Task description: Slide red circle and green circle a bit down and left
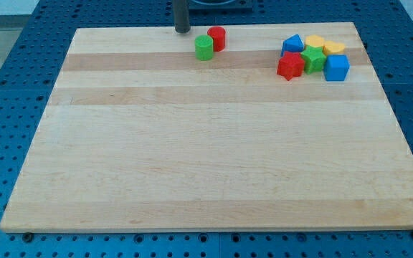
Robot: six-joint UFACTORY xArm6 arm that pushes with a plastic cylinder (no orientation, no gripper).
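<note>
Starting at the view's bottom edge: wooden board (214,158) w/ pale plank stripes, sitting on a blue perforated table (6,107); no containers on it. Toward the top-right corner, a tight cluster: red star-ish block (290,66), green star-ish block (312,59), blue cube (336,68), then blue block (292,44) and two yellow blocks (314,43) (334,48) behind. Near the top edge, approx. centre: green circle (203,47) touching red circle (216,37), red up and right of green. My tip (183,31), a plain rod w/ nothing to grasp, sits just left of both circles, apart from them.
</note>
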